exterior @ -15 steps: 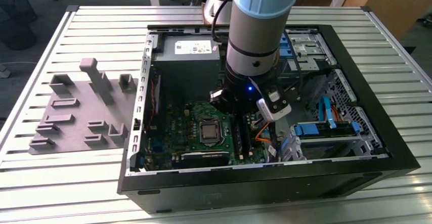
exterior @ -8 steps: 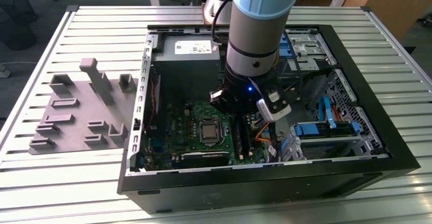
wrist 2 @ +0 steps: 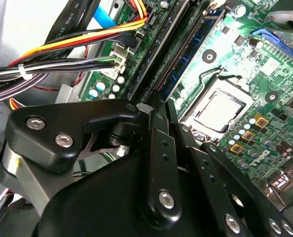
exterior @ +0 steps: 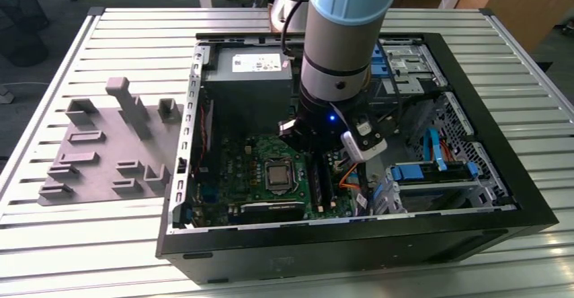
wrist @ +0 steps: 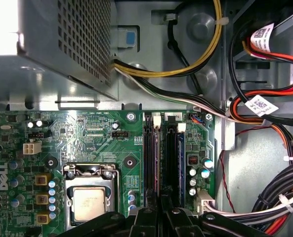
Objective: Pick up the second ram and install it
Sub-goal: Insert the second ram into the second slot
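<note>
My gripper (wrist: 159, 205) is down inside the open computer case (exterior: 502, 197), over the black memory slots beside the processor socket (wrist: 89, 197). Its fingers (wrist 2: 156, 148) are drawn close together around the near end of the second ram (wrist: 156, 158), a thin dark stick standing upright in its slot. The second wrist view shows the same stick (wrist 2: 173, 57) running away from the fingertips. Another blue-green stick (wrist: 180, 153) sits in the neighbouring slot. In the exterior view the arm's wrist hides most of the gripper (exterior: 310, 151).
The grey power supply (exterior: 247, 76) fills the case's far left corner. Bundles of yellow, orange, black and white cables (wrist: 265, 197) run close beside the slots. Blue drive brackets (exterior: 431, 170) sit on the exterior view's right. Grey holder blocks (exterior: 107, 143) stand on the slatted table outside the case.
</note>
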Available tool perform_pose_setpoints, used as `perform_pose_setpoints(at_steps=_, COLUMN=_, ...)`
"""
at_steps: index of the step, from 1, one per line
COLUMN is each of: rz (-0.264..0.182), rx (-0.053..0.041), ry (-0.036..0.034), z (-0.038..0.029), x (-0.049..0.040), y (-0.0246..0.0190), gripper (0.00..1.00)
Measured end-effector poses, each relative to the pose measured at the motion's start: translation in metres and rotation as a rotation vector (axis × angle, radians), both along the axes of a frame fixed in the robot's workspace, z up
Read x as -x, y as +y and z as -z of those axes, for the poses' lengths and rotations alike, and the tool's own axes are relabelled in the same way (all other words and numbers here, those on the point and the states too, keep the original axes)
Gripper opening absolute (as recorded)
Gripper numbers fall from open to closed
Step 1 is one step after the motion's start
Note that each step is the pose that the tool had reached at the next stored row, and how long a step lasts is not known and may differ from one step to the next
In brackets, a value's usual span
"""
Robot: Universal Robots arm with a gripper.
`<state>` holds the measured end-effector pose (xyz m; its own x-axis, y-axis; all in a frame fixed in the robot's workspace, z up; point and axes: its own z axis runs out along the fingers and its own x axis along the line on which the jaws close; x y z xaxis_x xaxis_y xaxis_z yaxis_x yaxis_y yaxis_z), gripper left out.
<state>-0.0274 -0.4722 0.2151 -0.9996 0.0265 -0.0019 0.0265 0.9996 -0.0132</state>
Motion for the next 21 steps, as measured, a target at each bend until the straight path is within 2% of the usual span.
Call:
perform_pose_setpoints(at_steps=6, rz=0.0, rx=0.0005, ry=0.0002, z=-0.0016, x=0.0, y=-0.0001, gripper=0.14)
perform_pose_setpoints(at_steps=11, rz=0.0, rx=0.0101, ry=0.0003, z=-0.0015, x=0.0, y=0.0, gripper=0.14)
perform_pose_setpoints(at_steps=21, rz=0.001, rx=0.0105, ry=0.0002, z=0.0015, x=0.0, y=-0.0001, gripper=0.14)
